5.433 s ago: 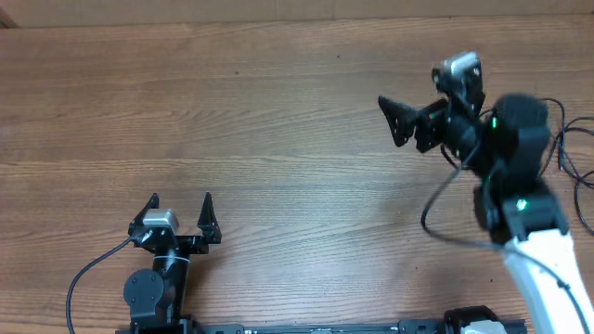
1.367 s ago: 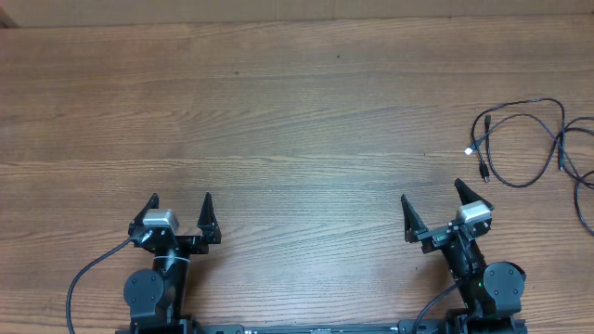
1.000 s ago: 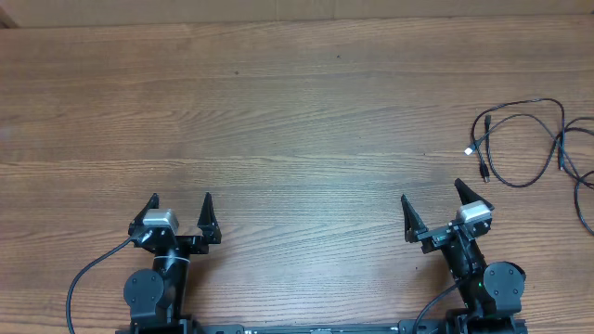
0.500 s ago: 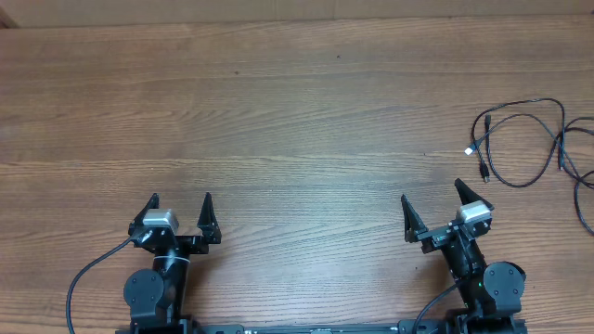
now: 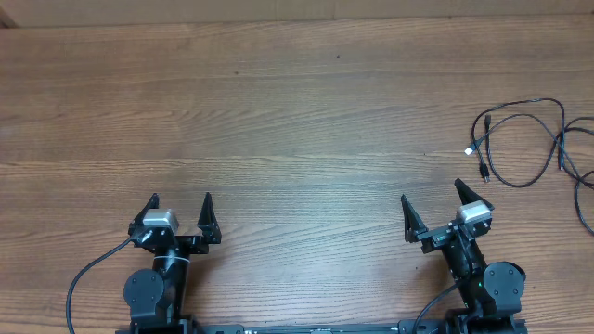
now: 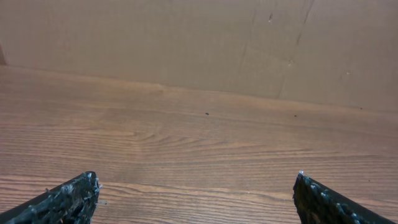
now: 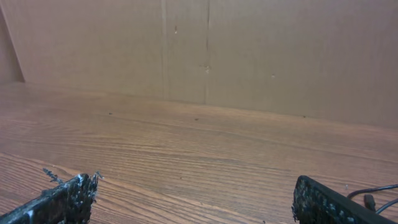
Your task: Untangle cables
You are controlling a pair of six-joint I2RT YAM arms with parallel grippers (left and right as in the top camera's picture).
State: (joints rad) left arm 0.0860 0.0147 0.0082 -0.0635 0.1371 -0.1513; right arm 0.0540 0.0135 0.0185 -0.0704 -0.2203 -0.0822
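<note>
The cables (image 5: 529,139) lie in loose black loops at the table's far right, with a silvery-tipped plug (image 5: 470,150) and a black plug (image 5: 484,173) at their left side. A bit of cable shows at the right edge of the right wrist view (image 7: 373,196). My right gripper (image 5: 432,206) is open and empty near the front edge, well short of the cables. My left gripper (image 5: 180,209) is open and empty at the front left. Both show as spread fingertips in the left wrist view (image 6: 196,199) and the right wrist view (image 7: 193,199).
The wooden table (image 5: 278,121) runs to a cardboard wall at the back (image 6: 186,37). Thick black arm cables hang at the front by the left base (image 5: 88,278) and the right base (image 5: 432,301).
Since 5.4 s ago my right arm has pulled back from over the cables at the right to the front edge, leaving the cables spread on the table. Nothing has moved in the last second.
</note>
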